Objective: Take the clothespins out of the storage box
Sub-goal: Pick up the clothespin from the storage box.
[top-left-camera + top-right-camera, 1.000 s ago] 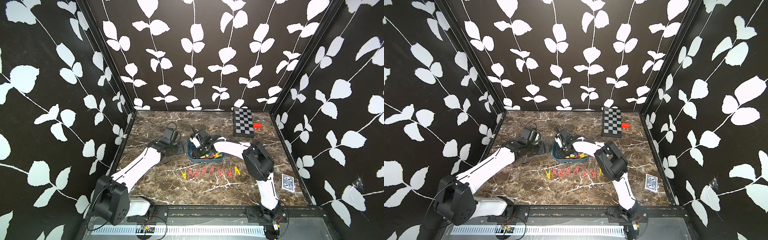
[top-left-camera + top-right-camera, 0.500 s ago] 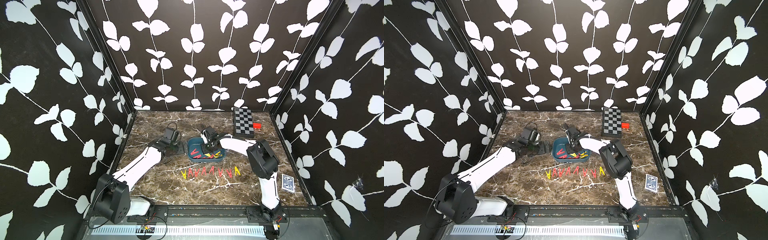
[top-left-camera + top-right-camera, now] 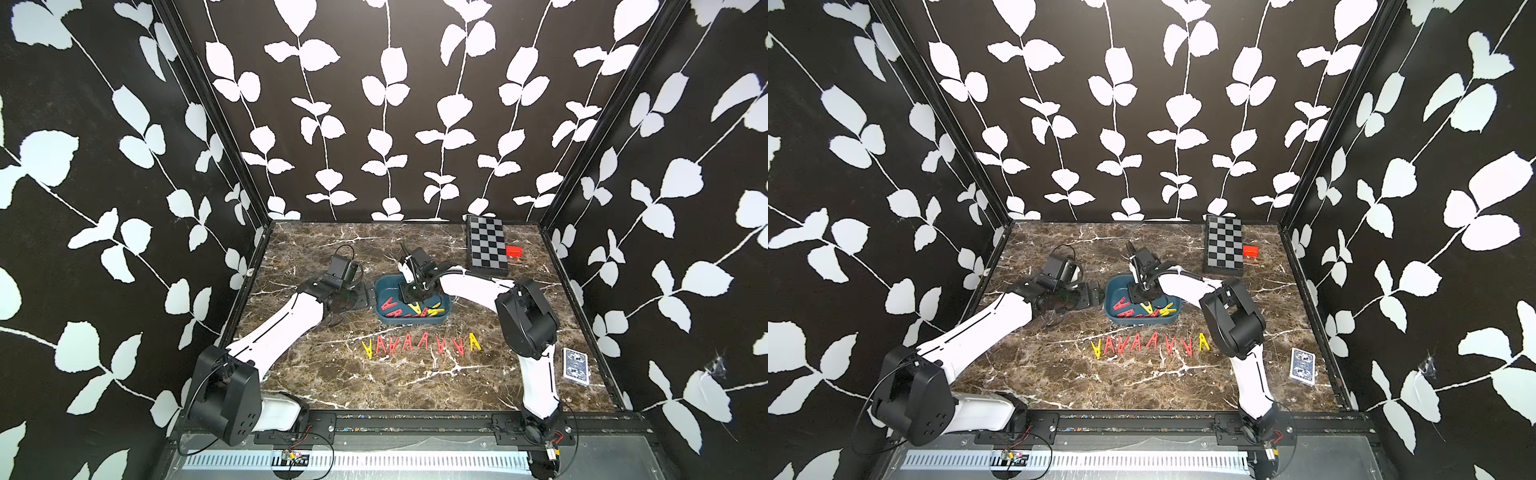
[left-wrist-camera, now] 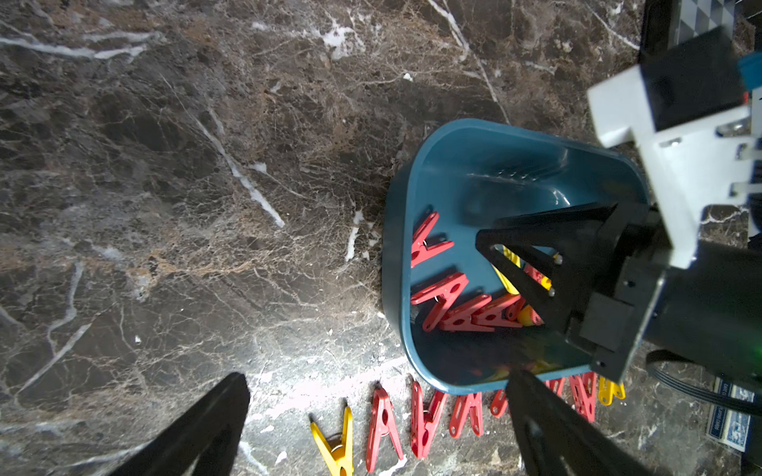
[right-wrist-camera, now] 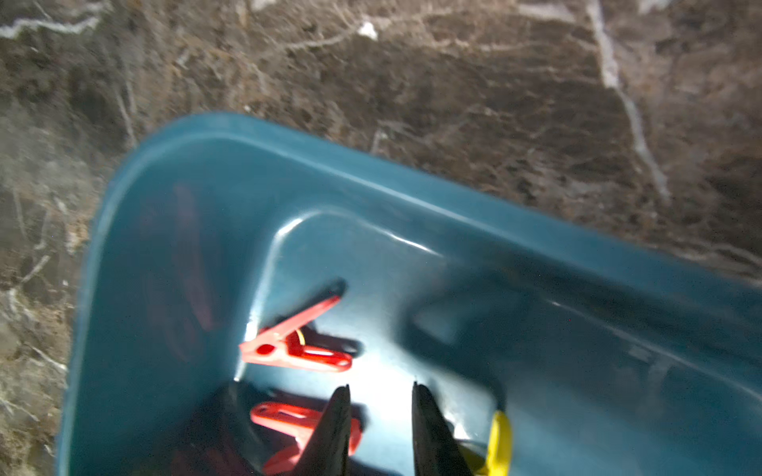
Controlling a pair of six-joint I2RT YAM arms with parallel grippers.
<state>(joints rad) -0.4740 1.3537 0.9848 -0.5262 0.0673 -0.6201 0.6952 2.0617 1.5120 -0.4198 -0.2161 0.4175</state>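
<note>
The teal storage box [image 3: 377,295] [image 3: 1108,297] sits mid-table with several red clothespins [image 3: 395,307] [image 3: 1125,305] and yellow ones [image 3: 419,308] inside. A row of several clothespins [image 3: 419,344] [image 3: 1150,344] [image 4: 412,416] lies on the marble in front of it. My right gripper [image 3: 411,298] [image 3: 1144,297] [image 5: 380,387] points down into the box [image 5: 371,198], its jaws a narrow gap apart with only bare box floor between them. A red clothespin [image 5: 297,346] lies just beyond the tips. My left gripper [image 3: 365,296] [image 3: 1090,296] [image 4: 377,375] stands wide open beside the box's left wall [image 4: 396,268], holding nothing.
A black-and-grey checkerboard box [image 3: 486,249] lies at the back right with a small red block [image 3: 514,251] beside it. A deck of cards [image 3: 575,365] lies near the right edge, beyond the right arm. Patterned walls close in three sides.
My right gripper has shifted a little to the right over the box and come down among the clothespins, its jaws parting slightly. The left arm has not moved.
</note>
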